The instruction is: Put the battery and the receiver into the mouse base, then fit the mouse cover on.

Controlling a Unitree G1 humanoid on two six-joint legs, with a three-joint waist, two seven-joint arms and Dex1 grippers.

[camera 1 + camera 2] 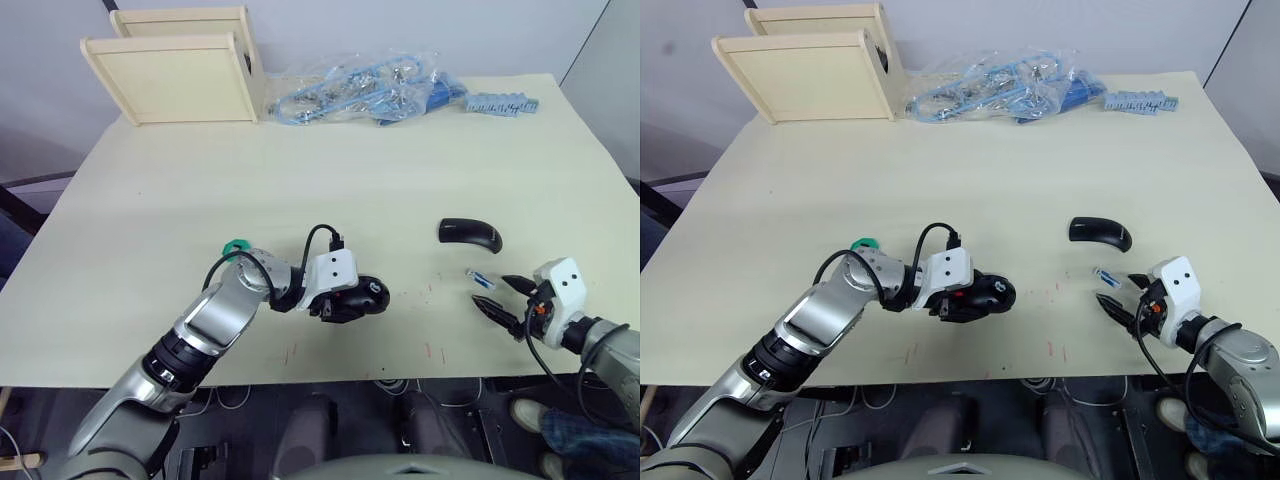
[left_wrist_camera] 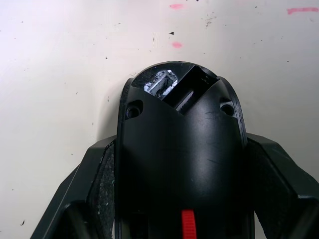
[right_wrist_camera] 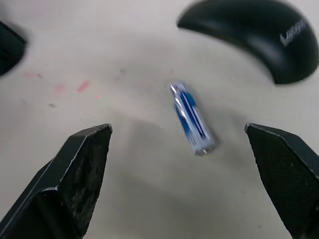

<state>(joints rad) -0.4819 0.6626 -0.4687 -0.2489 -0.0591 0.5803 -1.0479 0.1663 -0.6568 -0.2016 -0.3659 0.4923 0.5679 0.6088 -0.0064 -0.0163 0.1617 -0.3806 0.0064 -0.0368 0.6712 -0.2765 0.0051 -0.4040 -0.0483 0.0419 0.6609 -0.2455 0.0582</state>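
My left gripper (image 1: 345,303) is shut on the mouse base (image 1: 374,293), a black oval shell resting on the table near the front middle. In the left wrist view its fingers (image 2: 94,189) press both sides of the base (image 2: 182,149), which shows an open slot and a red part. The battery (image 1: 478,276), a slim white and blue cylinder, lies loose on the table. My right gripper (image 1: 500,296) stands open just in front of the battery (image 3: 192,118), without touching it. The glossy black mouse cover (image 1: 470,233) lies just beyond the battery. The receiver is out of view.
A small green disc (image 1: 234,245) lies behind my left arm. An open wooden box stands at the back left. A plastic bag of blue parts (image 1: 360,90) and a blue strip (image 1: 495,102) lie along the back edge. The table's front edge (image 1: 400,375) is close.
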